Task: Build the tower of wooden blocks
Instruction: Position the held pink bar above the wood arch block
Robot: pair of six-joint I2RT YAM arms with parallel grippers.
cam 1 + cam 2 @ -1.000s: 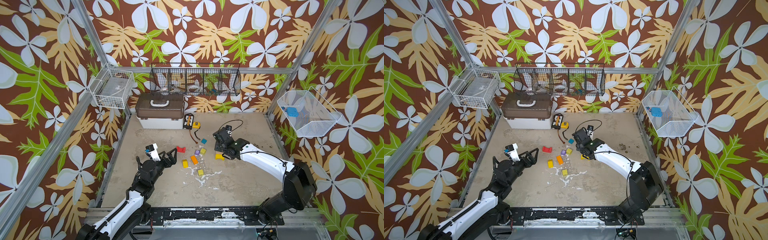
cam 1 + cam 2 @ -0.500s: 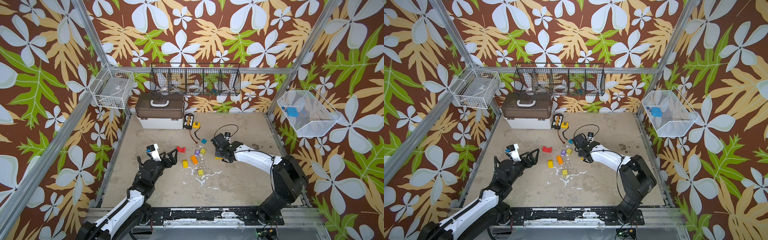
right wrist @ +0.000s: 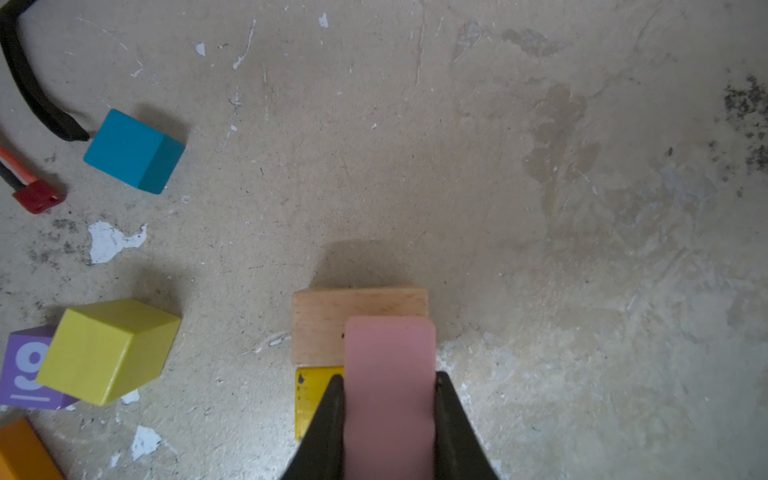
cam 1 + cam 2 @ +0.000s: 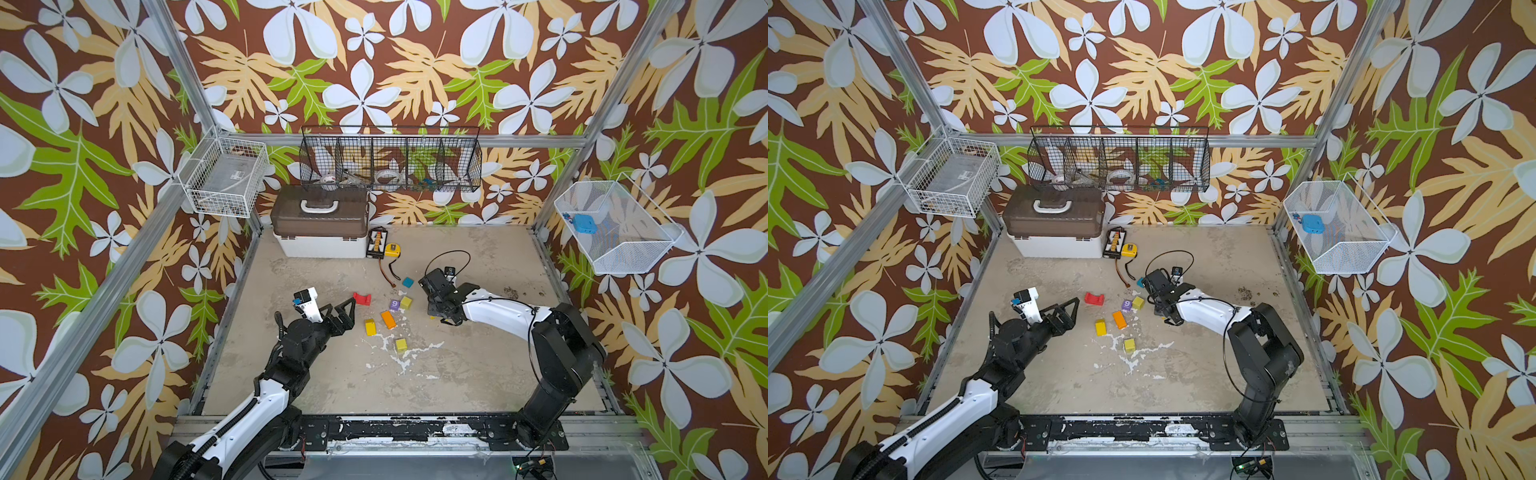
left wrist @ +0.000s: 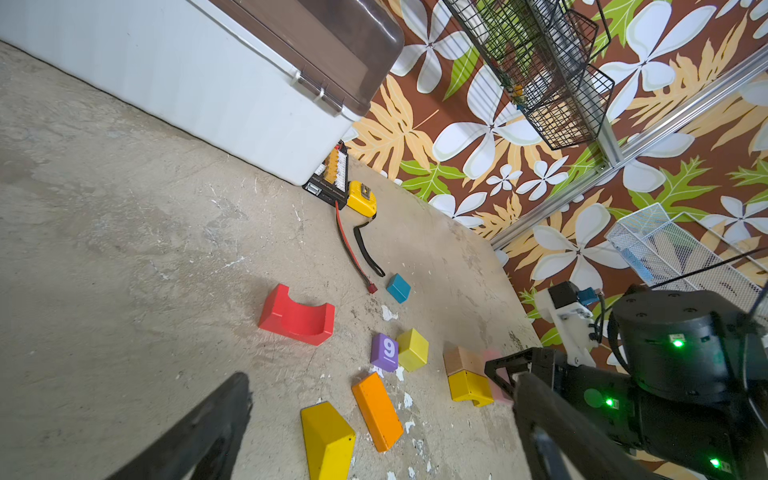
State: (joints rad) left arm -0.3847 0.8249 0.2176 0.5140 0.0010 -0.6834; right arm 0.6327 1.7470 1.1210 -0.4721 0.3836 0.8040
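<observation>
My right gripper (image 3: 390, 376) is shut on a pink block (image 3: 390, 345). It holds it over a tan block (image 3: 322, 322) and a yellow arch block (image 3: 311, 399), which sit side by side on the floor as the tower's foot. Whether the pink block rests on them I cannot tell. My left gripper (image 5: 382, 378) hangs open to the left of a yellow wedge (image 5: 328, 440) and an orange bar (image 5: 377, 411), touching neither. A purple "9" cube (image 4: 394, 305), a yellow-green cube (image 4: 406, 302), a red arch (image 4: 361, 298), a teal cube (image 4: 407, 282) and a yellow cube (image 4: 401, 345) lie loose between my left gripper (image 4: 351, 314) and my right gripper (image 4: 440, 313).
A white toolbox with a brown lid (image 4: 320, 226) stands at the back wall. Beside it are a black charger board (image 4: 376, 242), a yellow tape measure (image 4: 392, 249) and trailing cords (image 4: 390, 272). Wire baskets (image 4: 390, 160) hang on the walls. White paint flecks (image 4: 399, 359) mark the floor.
The right arm's elbow has folded inward. Its gripper, still on the pink block, has settled lower over the yellow and tan blocks. The left arm has stayed put.
</observation>
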